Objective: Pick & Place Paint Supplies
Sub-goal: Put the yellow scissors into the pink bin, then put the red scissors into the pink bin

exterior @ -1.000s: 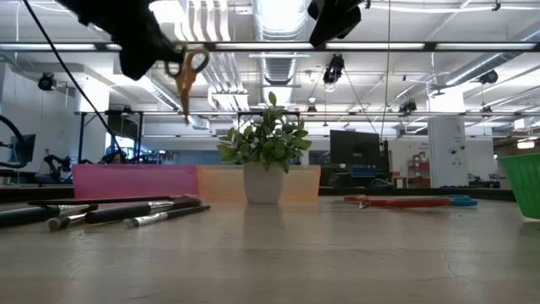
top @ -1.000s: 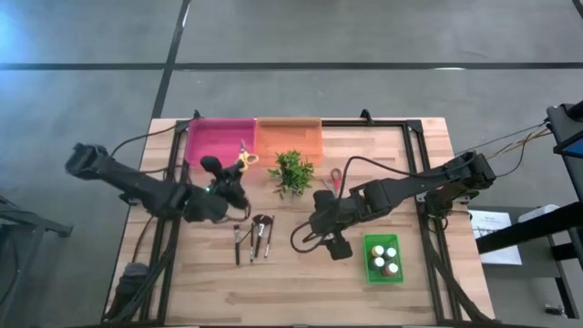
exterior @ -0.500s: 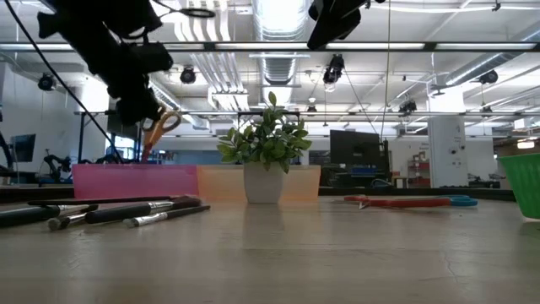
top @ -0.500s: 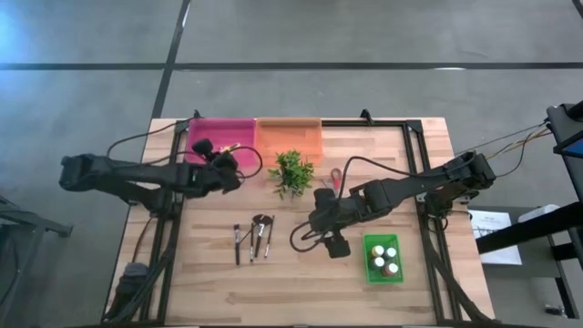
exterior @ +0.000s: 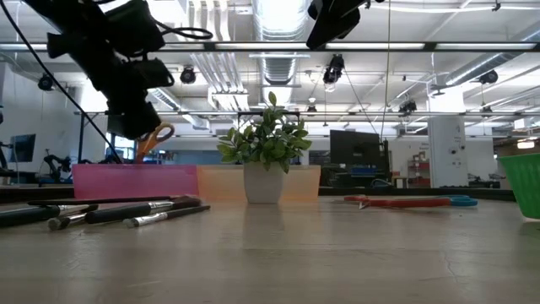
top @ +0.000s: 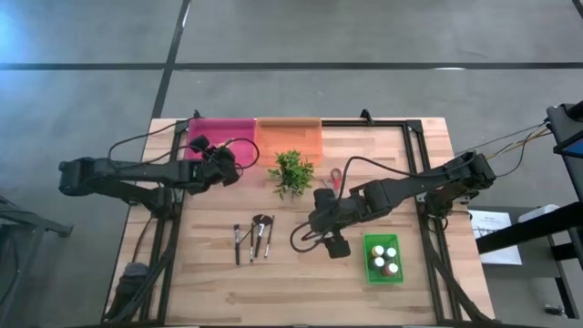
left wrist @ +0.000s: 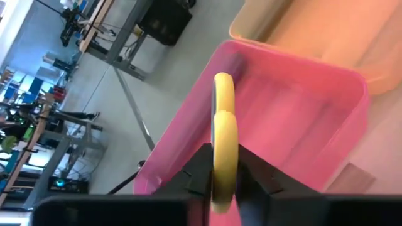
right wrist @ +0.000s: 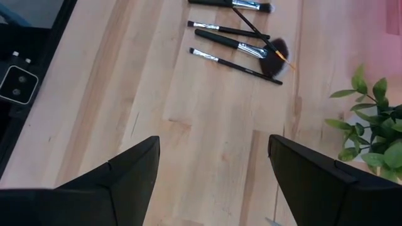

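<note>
My left gripper point(top: 226, 164) is shut on yellow-handled scissors point(exterior: 155, 140) over the pink bin point(top: 217, 135) at the table's far left; the left wrist view point(left wrist: 223, 168) shows the pink bin point(left wrist: 295, 119) right below. Several dark-handled brushes point(top: 252, 239), one with a fluffy brown head, lie flat on the wood near the middle; they also show in the right wrist view point(right wrist: 242, 43). My right gripper point(top: 328, 226) hovers open and empty point(right wrist: 213, 182) right of them. Small paint bottles point(top: 384, 259) stand in a green bin at the right. My left gripper pinches the scissors' yellow handle point(left wrist: 223, 135) between its two fingers, and the loop sticks out edge-on past the fingertips point(left wrist: 196, 171). The fingers slant down toward the far edge. The scissors hang clear of the table, above the pink bin; their blades are hidden in the wrist view.
An orange bin point(top: 289, 138) stands beside the pink one at the far edge. A leafy potted plant point(top: 292, 171) stands in front of it. Red scissors point(top: 333, 177) lie right of the plant. The green bin point(exterior: 521, 181) stands at the right near side. Bare wood lies toward the near edge.
My left gripper has carried the yellow scissors a short way toward the far left, over the pink bin, and has gone down with them. The scissors have tipped from hanging upright to slanting. My right arm has kept still.
</note>
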Available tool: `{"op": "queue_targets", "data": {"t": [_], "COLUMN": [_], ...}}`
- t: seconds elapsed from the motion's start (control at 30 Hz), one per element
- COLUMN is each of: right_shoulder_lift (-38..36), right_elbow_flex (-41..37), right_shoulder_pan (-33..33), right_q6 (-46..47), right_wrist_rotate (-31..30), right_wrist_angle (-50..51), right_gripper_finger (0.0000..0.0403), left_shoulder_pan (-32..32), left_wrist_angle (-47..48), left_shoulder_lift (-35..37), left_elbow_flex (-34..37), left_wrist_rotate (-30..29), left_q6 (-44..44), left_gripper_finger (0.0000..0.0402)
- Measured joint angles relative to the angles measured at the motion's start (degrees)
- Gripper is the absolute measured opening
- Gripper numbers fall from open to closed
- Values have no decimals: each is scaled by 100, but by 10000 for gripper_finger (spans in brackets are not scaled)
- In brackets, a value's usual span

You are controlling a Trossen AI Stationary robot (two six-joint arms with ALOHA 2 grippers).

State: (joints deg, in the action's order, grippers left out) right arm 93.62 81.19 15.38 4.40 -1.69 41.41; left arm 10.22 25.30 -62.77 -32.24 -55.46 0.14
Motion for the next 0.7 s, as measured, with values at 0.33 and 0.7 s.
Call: {"op": "queue_targets", "data": {"t": [0.33, 0.7], "right_shoulder_lift": [0, -2], "right_elbow_flex": [0, 0], "right_shoulder_pan": [0, 0], "right_q6": [0, 16], "right_wrist_rotate": [2, -73], "right_wrist_angle": [0, 196], "right_gripper_finger": [295, 295], "left_shoulder_pan": [2, -52], "left_wrist_angle": [-396, -1403], "left_shoulder_lift": [1, 71], "left_elbow_flex": [1, 1], "left_wrist_rotate": [-275, -61], "left_q6": [72, 465], "left_gripper_finger": [209, 250]}}
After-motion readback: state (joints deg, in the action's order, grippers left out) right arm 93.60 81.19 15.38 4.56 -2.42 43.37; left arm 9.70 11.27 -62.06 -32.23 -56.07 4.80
